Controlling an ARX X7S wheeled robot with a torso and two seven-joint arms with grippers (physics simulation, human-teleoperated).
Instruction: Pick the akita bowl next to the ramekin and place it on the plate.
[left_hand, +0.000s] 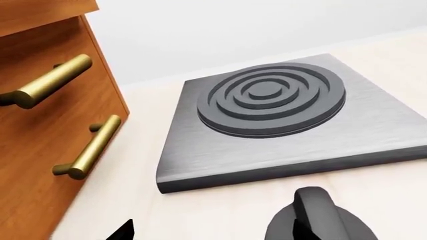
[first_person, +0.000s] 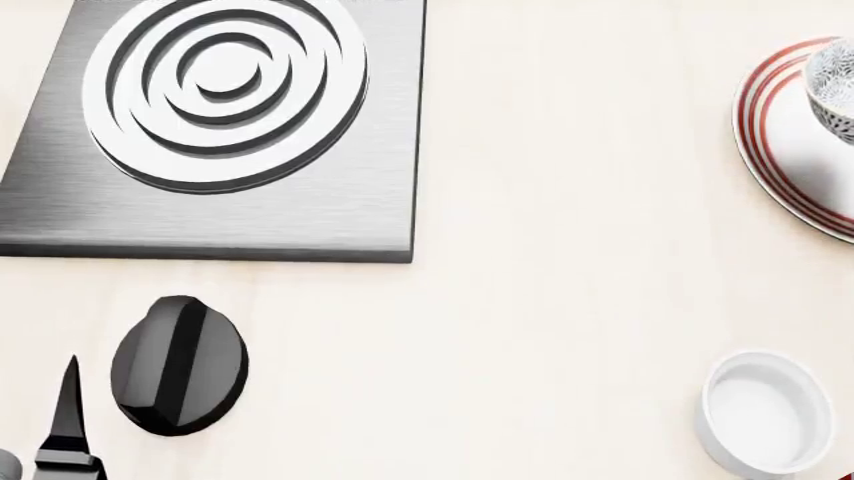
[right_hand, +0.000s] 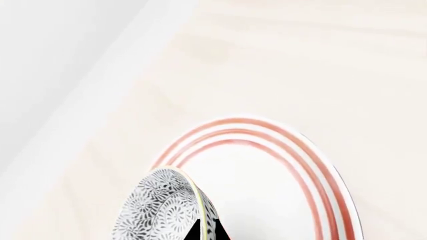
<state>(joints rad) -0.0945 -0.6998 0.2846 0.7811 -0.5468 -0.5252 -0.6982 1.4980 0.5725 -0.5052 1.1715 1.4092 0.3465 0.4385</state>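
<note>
Bowl (right_hand: 167, 210) tilted over plate (right_hand: 320, 175), right gripper pinching its rim (fingertips barely visible). Level it, lower gently onto centre. Left gripper's opening: cannot tell.

From my left wrist cam I've got a grey square burner plate (left_hand: 287, 135) with raised concentric rings lying flat on the pale wood counter (left_hand: 200, 210), a black knob (left_hand: 319, 217) just beside its edge, and a brown cabinet (left_hand: 40, 165) with two brass handles (left_hand: 50, 82) alongside.
</note>
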